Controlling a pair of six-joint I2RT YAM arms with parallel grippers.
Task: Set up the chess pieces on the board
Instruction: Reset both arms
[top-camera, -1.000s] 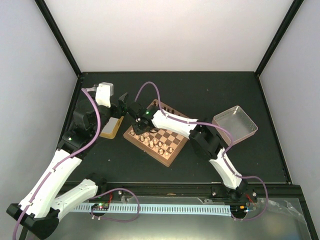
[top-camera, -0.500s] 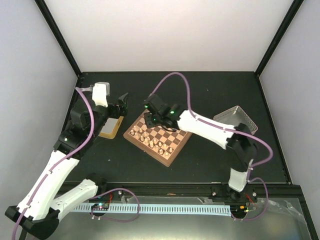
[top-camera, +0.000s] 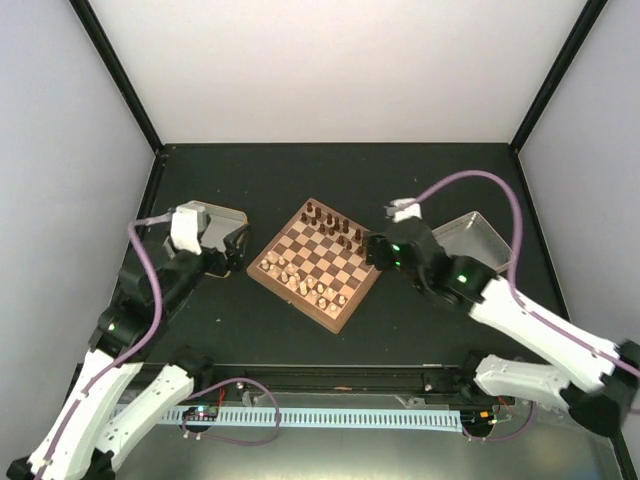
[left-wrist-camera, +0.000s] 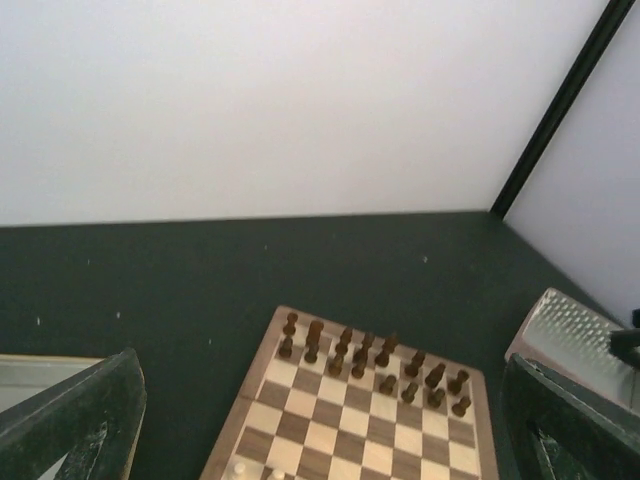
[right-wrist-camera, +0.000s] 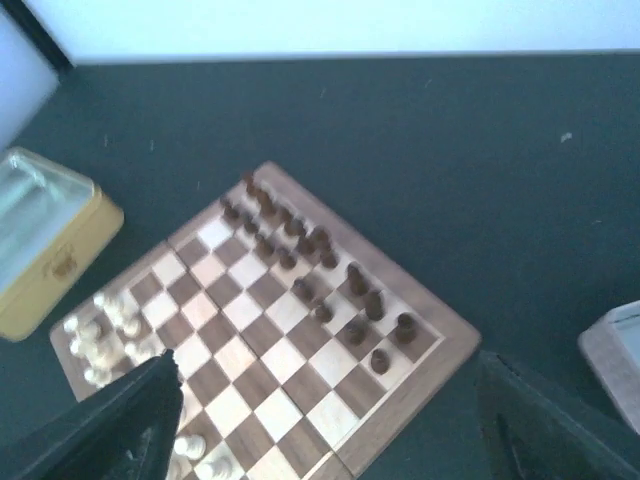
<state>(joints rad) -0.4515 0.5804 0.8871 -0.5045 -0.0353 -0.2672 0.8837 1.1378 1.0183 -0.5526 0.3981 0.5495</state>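
L hand open wide, empty | R hand same | board: dark pcs far, pale pcs near

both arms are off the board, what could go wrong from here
1. The pale pieces stand crowded and uneven along the near-left edge of the board; an open gripper coming down on one could topple its neighbours.
2. The right gripper hangs close to the board's right corner; a low sweep could nudge the board and upset the dark pieces.
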